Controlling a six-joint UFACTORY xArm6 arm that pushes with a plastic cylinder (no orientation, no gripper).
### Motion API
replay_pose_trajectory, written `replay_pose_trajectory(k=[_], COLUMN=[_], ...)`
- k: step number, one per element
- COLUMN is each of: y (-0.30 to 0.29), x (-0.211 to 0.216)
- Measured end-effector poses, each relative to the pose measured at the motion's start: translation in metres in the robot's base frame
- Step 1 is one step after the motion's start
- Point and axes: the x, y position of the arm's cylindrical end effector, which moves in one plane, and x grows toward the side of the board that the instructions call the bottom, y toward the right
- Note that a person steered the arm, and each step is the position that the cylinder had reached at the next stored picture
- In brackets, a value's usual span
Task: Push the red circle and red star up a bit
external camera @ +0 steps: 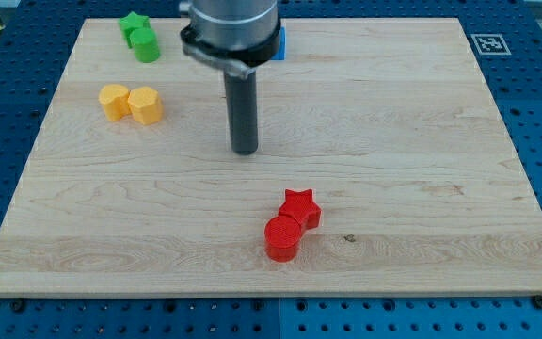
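While the dark rod's tip (245,149) rests mid-frame, touching nothing, the red plastic circle (282,238) and touching red plastic star (301,208) sit lower centre, so the approach seems pending: circling beneath them comes next.

bare board (422,141) above red star (300,206), red circle (282,238)

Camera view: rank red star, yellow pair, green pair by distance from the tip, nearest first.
From my tip:
1. red star, below and to the view's right, touching the red circle.
2. yellow pair, toward the view's left.
3. green pair, top left.
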Motion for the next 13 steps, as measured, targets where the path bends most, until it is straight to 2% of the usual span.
replay_pose_trajectory(k=[2,3,4,5,7,13], y=[-0.035,-0.036,-0.015,-0.014,0.032,0.062], x=[0.087,0.130,0.154,0.153,0.133,0.152])
